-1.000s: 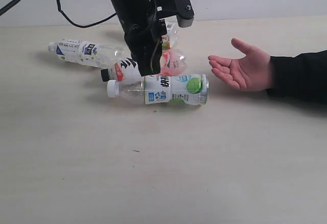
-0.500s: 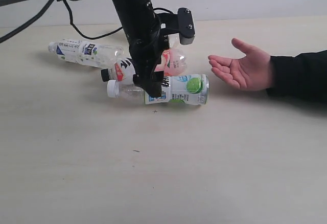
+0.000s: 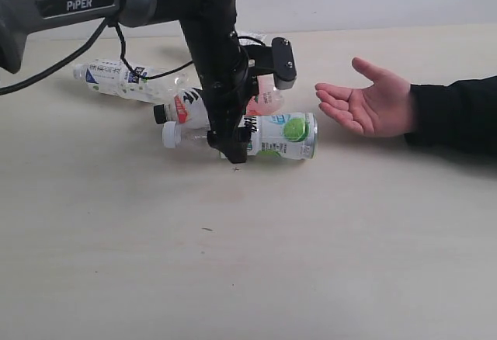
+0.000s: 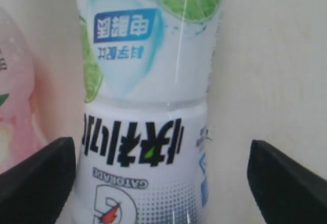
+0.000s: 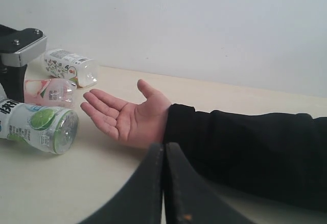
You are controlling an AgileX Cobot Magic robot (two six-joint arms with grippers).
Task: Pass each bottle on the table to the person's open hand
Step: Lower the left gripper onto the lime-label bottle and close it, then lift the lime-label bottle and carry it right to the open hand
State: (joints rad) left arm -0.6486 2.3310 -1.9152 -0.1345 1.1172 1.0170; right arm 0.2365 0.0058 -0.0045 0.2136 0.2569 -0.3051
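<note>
Black arm (image 3: pixel 208 53) angled down — left fingers (image 4: pixel 36 179) spread astride green-labelled bottle (image 4: pixel 148 106); right fingers (image 5: pixel 151 185) closed.

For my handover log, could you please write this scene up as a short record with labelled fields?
left gripper: open, straddling the green-and-white bottle, not closed on it
right gripper: shut, empty
other bottles: pink-and-white bottle, blue-and-white bottle, floral bottle
bottle pose: all four lying on the table
person's hand: open, palm up, empty
</note>
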